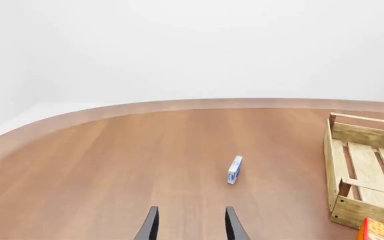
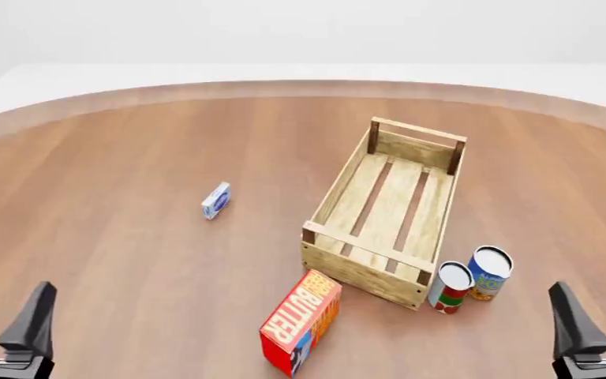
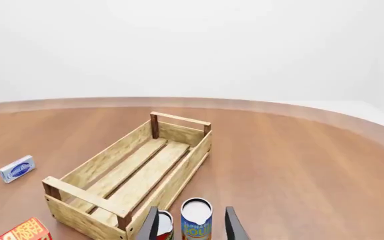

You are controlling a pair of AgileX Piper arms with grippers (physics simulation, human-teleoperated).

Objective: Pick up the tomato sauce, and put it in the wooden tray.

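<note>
Tomato sauce is nowhere in the left wrist view: that camera shows the left claw [image 1: 191, 226] with its fingers apart and nothing between them, hanging over bare brown surface [image 1: 112, 165]. A small blue-and-white packet [image 1: 235, 169] lies ahead of it, to the left of the wooden tray [image 1: 333, 165], and a corner of the butter box [image 1: 381, 231] peeks in just below the tray.

From the front, the tomato sauce [image 2: 451, 287] stands upright just off the tray's [image 2: 327, 204] near right corner, close to touching it, with the blue-and-yellow can [image 2: 488, 273] pressed against its far side. The right claw [image 2: 596, 320] hangs well to the right of the tray, fingers spread and empty.

Through the right wrist camera, the sauce can [image 3: 164, 225] sits partly hidden behind one finger of the right claw [image 3: 191, 225], the blue can [image 3: 196, 219] squarely in the gap.

It looks like a stiff, light tin with smooth, slippery sides. I would take it across the label, mid-height, from above, since tray and neighbour crowd its flanks.
</note>
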